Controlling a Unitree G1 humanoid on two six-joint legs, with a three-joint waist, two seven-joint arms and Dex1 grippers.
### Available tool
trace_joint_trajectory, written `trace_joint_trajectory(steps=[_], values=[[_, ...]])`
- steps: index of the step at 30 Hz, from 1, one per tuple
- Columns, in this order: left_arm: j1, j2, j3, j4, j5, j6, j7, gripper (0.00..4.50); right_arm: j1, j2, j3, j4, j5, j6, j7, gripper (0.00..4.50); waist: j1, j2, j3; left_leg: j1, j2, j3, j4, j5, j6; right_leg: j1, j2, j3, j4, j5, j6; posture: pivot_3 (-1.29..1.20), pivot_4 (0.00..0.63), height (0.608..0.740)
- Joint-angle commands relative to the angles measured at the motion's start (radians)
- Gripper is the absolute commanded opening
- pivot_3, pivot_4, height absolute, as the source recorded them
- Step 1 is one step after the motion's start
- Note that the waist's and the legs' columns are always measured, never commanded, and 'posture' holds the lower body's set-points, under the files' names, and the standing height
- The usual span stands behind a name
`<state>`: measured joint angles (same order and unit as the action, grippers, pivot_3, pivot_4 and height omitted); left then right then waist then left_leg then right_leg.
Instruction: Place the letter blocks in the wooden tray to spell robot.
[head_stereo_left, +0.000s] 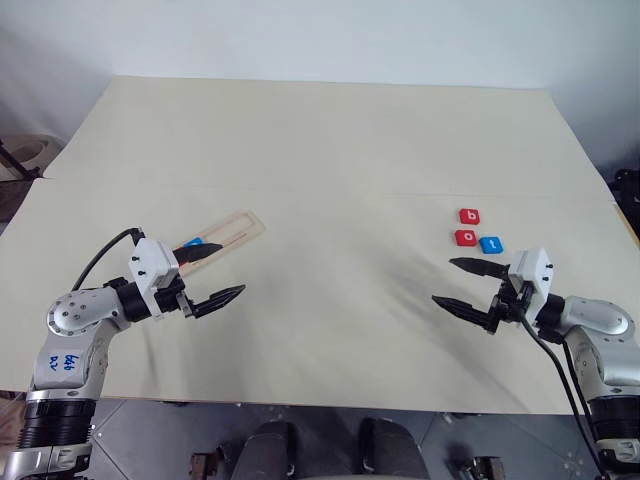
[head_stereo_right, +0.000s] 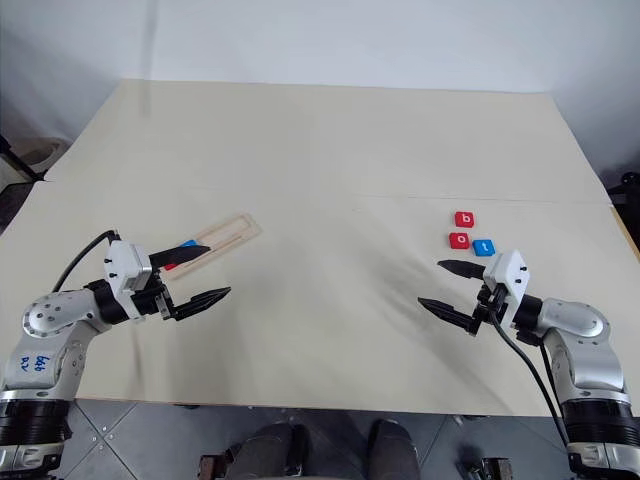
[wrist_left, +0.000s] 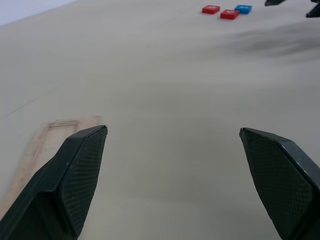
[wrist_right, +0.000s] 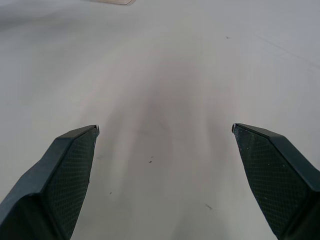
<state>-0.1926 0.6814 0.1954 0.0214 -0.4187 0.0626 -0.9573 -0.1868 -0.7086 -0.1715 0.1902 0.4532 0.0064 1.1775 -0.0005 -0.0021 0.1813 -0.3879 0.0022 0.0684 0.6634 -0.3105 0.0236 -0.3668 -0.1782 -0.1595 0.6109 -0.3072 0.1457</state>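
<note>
The wooden tray lies slanted on the left of the table. At its near end sit a blue letter block and a red one, partly hidden by a finger; their letters cannot be read. My left gripper hovers open just in front of the tray, one finger over its near end. On the right lie a red b block, a red o block and a blue t block. A short way in front of these three, my right gripper is open and holds nothing.
The beige table has a seam running across its middle. Its front edge lies beneath both arms. A wide bare stretch separates the tray from the three blocks.
</note>
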Motion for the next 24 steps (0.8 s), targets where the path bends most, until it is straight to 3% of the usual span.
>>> trace_joint_trajectory(steps=[1,7,16,24], values=[[0.003,-0.011,0.021,-0.010,0.001,-0.002,0.027,4.50,0.002,0.006,-0.036,-0.036,0.019,-0.031,0.003,4.47,0.000,0.000,0.000,0.000,0.000,0.000,0.000,0.000,0.000,0.000,0.000,0.000,0.000,0.000,0.000,0.00,0.150,0.740],[0.156,-0.057,0.157,-0.083,-0.047,0.021,0.145,4.50,-0.021,0.051,-0.001,-0.093,0.036,-0.015,-0.005,4.47,-0.007,0.000,0.000,0.000,0.002,0.000,0.000,0.000,0.000,0.000,0.000,0.000,0.000,0.000,0.000,0.00,0.150,0.740],[0.464,-0.215,0.394,-0.159,-0.063,-0.041,0.332,4.50,-0.119,0.176,0.112,-0.248,0.094,0.070,0.003,4.47,0.002,0.000,0.000,0.001,0.008,0.000,0.001,-0.001,-0.002,0.000,0.002,0.001,-0.001,0.000,0.000,0.00,0.150,0.740],[0.455,-0.183,0.426,-0.075,-0.080,-0.039,0.301,4.50,-0.102,0.179,0.173,-0.307,0.096,0.060,0.066,4.47,0.025,-0.001,0.000,0.001,0.008,0.000,0.003,-0.003,-0.001,0.001,0.002,0.001,-0.002,0.000,0.000,0.00,0.150,0.740]])
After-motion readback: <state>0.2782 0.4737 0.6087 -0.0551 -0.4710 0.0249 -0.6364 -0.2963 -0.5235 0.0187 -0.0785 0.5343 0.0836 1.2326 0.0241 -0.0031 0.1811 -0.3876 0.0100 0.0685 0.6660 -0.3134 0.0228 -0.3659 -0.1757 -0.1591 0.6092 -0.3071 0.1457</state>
